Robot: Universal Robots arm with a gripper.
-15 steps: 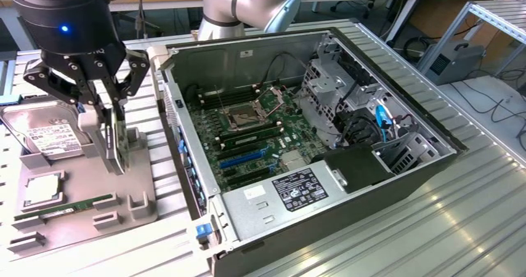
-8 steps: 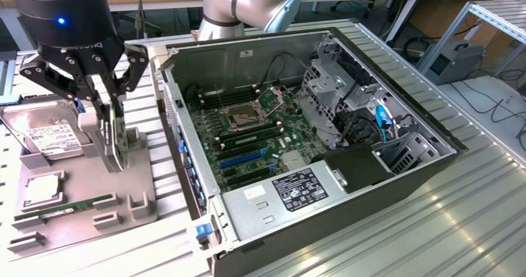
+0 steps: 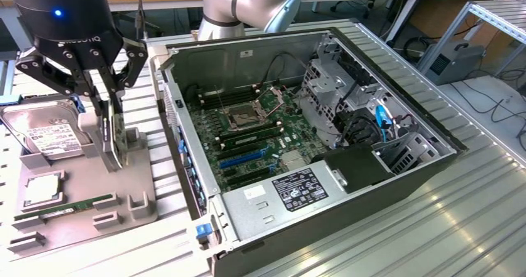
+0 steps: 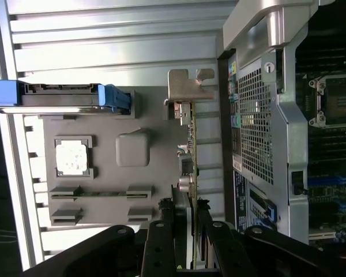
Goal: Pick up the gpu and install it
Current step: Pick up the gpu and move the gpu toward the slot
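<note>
Sharing the grey fixture on the tabletop with the gpu are a hard drive, a square processor and a green memory stick, while the open computer case lies just beside it toward the exterior view's right, its near wall rising between the card and the motherboard. The gpu stands on edge in the fixture, and the gripper hangs over it with jaws partly closed, pinching its two flat faces.

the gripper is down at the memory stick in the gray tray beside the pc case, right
Wrong thing: the gripper is down at the gpu, standing on edge in the gray tray beside the pc case; the wrist view shows it.
</note>
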